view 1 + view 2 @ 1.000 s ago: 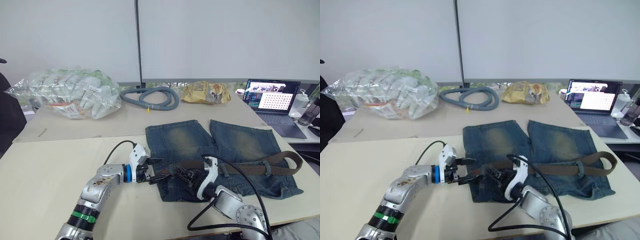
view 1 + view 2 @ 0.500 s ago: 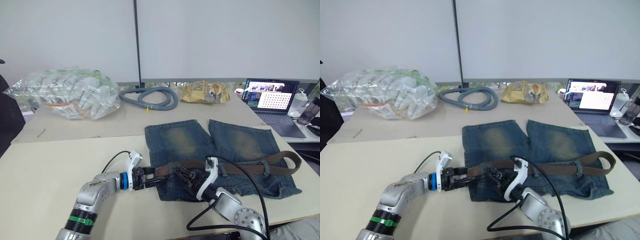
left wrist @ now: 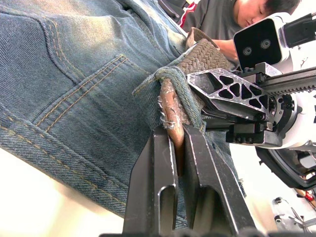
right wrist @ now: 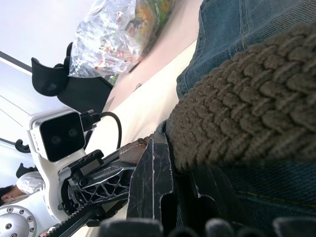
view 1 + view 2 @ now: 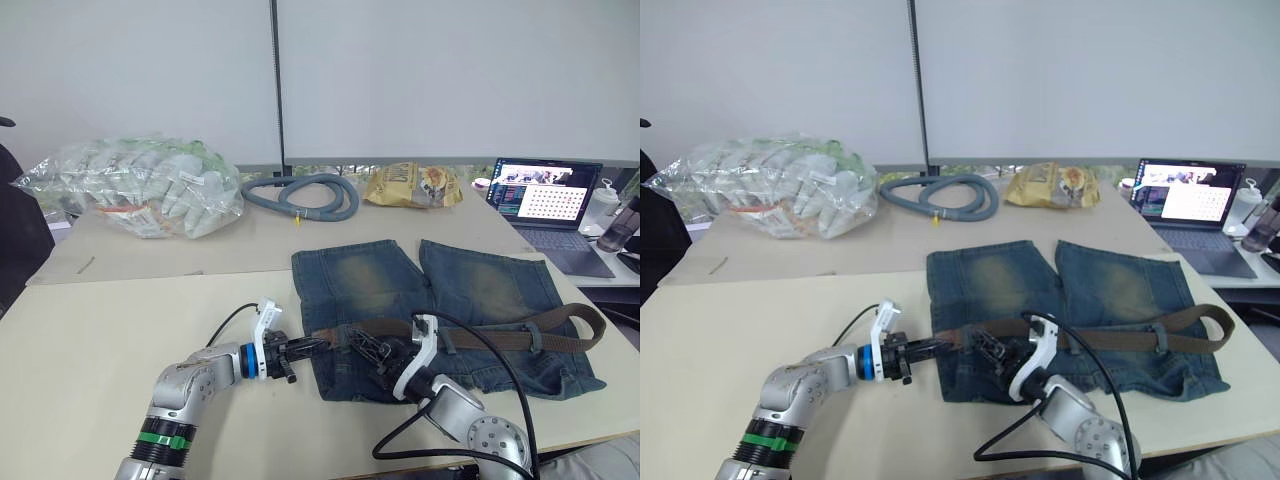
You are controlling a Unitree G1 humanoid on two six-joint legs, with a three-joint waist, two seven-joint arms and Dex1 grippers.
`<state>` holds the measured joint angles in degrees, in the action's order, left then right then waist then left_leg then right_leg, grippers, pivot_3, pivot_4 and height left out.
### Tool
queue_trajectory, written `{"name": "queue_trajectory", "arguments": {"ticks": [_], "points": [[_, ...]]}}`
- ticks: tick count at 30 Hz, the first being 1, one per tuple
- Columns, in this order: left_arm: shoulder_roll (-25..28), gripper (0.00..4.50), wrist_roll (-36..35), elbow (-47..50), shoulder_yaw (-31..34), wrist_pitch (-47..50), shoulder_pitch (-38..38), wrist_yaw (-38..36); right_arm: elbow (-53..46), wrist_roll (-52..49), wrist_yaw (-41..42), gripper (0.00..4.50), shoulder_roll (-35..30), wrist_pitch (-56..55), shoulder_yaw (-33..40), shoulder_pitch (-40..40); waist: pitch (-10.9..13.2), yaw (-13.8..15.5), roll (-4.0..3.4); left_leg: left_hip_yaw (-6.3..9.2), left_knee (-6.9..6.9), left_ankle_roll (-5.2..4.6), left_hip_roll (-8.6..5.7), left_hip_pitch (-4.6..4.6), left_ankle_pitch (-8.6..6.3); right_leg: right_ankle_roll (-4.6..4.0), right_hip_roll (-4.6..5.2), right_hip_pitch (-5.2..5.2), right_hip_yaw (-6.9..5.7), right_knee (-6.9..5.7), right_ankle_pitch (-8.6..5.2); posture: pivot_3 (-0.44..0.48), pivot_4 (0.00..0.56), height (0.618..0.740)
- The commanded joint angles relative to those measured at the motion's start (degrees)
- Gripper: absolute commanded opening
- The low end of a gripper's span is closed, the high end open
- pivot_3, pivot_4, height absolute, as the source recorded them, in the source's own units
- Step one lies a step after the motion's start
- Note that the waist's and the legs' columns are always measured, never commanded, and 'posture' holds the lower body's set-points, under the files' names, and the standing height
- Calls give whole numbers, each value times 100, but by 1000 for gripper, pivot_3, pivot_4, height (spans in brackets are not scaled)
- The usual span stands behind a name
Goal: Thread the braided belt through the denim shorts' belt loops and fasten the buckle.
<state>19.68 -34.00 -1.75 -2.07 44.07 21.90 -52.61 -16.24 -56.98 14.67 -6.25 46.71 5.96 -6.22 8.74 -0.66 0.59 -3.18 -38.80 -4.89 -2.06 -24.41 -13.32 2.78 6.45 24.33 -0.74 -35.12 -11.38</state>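
Belt: worn brown braided belt (image 5: 470,334) lies along faded blue denim shorts (image 5: 440,300) waistband, through some loops
Left gripper (image 3: 174,143): clamped on belt tip
Right gripper (image 5: 368,350): cannot tell
Left: buckle unfastened

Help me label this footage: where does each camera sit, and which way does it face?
Head eyes: look forward and down over both arms at the denim shorts.
Left wrist: looks along the left gripper, shut on the braided belt tip.
Right wrist: looks along the right gripper, under the belt.
Both wrists share belt and shorts.
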Motion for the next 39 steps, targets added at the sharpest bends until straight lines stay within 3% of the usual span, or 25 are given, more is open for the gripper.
{"name": "queue_trajectory", "arguments": {"ticks": [1, 2, 5, 8, 12, 20, 26, 33, 39], "points": [[8, 24, -41, 175, 59, -47, 92, 77, -126, 66, 192, 0, -115, -76, -29, 25, 0, 2, 0, 0, 0, 0, 0, 0, 0, 0, 0, 0, 0, 0, 0, 0, 150, 740], [32, 0, 0, 170, 55, -82, 84, 96, -198, 11, 291, 785, -204, -77, 32, 42, 0, 4, 0, 0, 0, 0, 0, 0, 0, 0, 1, 0, 0, 1, 0, 0, 150, 740], [292, 0, 327, 65, -11, -349, 61, 91, -672, 306, 876, 1726, -931, -216, -35, 203, 0, 18, 0, 0, 0, 0, -3, -1, -1, 0, 2, 0, -1, 2, 0, 0, 150, 740], [819, 0, 1279, -245, -380, -1303, 120, 86, -1215, 354, 1546, 2759, -1711, -270, 7, 418, 0, 27, 0, -1, 0, -1, -3, -2, -1, 0, 3, 0, -1, 5, 0, 0, 150, 740], [1276, 0, 1866, -794, -332, -2078, 436, 146, -1464, 619, 2106, 4051, -2533, -712, 558, 645, 0, 62, 1, -3, 3, 0, 5, 0, -1, -6, 6, 0, 2, 8, -2, 0, 150, 740], [2293, 0, 2843, -1821, -251, -2740, 874, 457, -188, 1605, 2981, 4051, -3857, -1667, 2120, 1262, 2, 144, 4, -3, 3, -3, 3, -2, -5, -4, 26, -4, 6, 16, -1, 0, 150, 740], [2827, 0, 3474, -2527, -259, -3121, 979, 864, 1422, 2114, 3384, 4051, -4625, -2073, 2893, 1083, 2, 128, 3, -4, 7, 0, 2, 1, -7, -5, 33, -2, 11, 14, -1, 0, 150, 740], [2920, 0, 3769, -2922, -109, -2792, 1050, 1454, 2847, 2474, 4062, 4283, -5361, -1987, 2621, 599, 1, 108, 1, -9, 18, 1, 3, 9, -7, -6, 44, -2, 6, 14, -1, 0, 150, 740], [2912, 0, 3947, -2849, -120, -2469, 924, 1650, 3745, 2608, 4298, 4283, -5376, -1457, 1873, -462, -1, 39, -2, -19, 20, 1, 3, 12, -7, -6, 55, 0, 2, 9, 0, 0, 150, 740]]}}
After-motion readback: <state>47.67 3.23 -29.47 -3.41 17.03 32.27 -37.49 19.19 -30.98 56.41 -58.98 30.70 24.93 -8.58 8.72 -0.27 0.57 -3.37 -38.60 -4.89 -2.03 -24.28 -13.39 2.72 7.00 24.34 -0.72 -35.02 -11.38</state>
